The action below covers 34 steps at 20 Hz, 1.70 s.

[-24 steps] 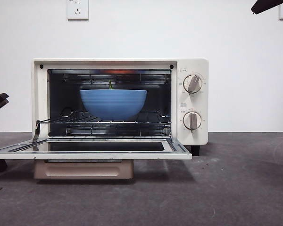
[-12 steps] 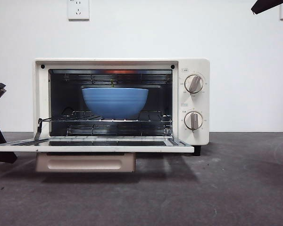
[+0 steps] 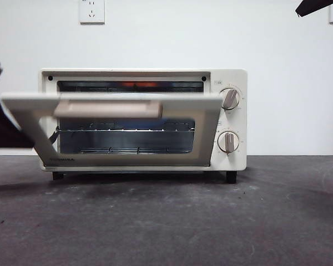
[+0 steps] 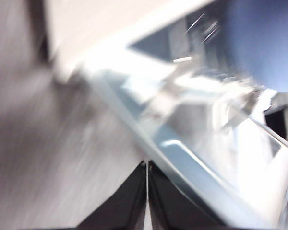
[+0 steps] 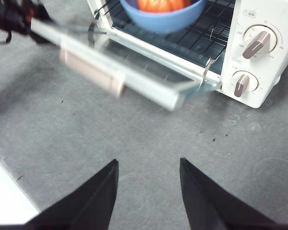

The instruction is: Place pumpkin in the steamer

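The cream-white steamer (image 3: pixel 228 77) stands mid-table with its glass door (image 3: pixel 23 113) swung partway up, the beige handle (image 3: pixel 108 107) facing me. In the right wrist view the orange pumpkin (image 5: pixel 161 4) sits in a blue bowl (image 5: pixel 163 18) on the rack inside the steamer (image 5: pixel 273 72). The front view hides the pumpkin behind the door. My left gripper (image 3: pixel 3 130) is at the door's left end; in its own blurred view it (image 4: pixel 147 165) is shut and empty, under the door's edge. My right gripper (image 5: pixel 149 189) hangs open over bare table in front of the steamer.
Two round knobs (image 3: pixel 228 98) sit on the steamer's right panel. The right arm shows as a black tip (image 3: pixel 316 5) at the top right corner. Grey table (image 3: pixel 211 221) stretches in front, and a white wall with a socket (image 3: pixel 91 11) stands behind.
The door has swung up from lying flat open to about half raised, covering the bowl in the front view. My left gripper has risen with it at the left edge.
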Each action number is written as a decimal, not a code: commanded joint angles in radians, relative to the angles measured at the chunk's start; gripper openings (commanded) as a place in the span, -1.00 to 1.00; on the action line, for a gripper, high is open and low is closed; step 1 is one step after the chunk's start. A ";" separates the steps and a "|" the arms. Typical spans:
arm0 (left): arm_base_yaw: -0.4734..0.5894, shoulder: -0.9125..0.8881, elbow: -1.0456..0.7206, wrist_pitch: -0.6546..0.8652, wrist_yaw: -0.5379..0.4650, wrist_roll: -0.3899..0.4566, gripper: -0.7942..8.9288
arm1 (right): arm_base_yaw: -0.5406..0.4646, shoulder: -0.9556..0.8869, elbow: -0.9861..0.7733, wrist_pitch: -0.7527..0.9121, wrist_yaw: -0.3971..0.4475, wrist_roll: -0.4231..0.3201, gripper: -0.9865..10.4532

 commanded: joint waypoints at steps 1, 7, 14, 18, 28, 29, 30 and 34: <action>0.007 -0.019 0.014 0.120 0.021 -0.099 -0.81 | 0.005 0.003 0.011 0.005 -0.002 -0.004 -0.47; 0.007 -0.025 0.015 0.327 0.005 -0.210 -0.81 | 0.005 0.003 0.011 0.005 -0.002 -0.003 -0.47; 0.002 -0.049 0.015 0.325 0.005 -0.206 -0.81 | 0.005 0.004 0.011 0.001 0.002 0.017 -0.47; -0.028 -0.177 0.015 0.183 -0.041 -0.130 -0.81 | 0.005 0.005 0.011 -0.047 0.006 0.023 -0.47; -0.302 -0.635 0.069 -0.517 -0.476 0.184 -0.81 | 0.004 0.005 0.011 -0.066 0.132 0.022 -0.47; -0.326 -0.664 0.095 -0.579 -0.519 0.204 -0.81 | 0.004 0.005 0.011 -0.056 0.144 0.022 -0.47; -0.343 -0.687 0.122 -0.630 -0.552 0.212 -0.81 | 0.004 0.005 0.011 -0.040 0.145 0.023 -0.47; -0.372 -0.747 0.194 -0.748 -0.582 0.223 -0.81 | 0.004 0.005 0.011 0.003 0.144 0.026 -0.47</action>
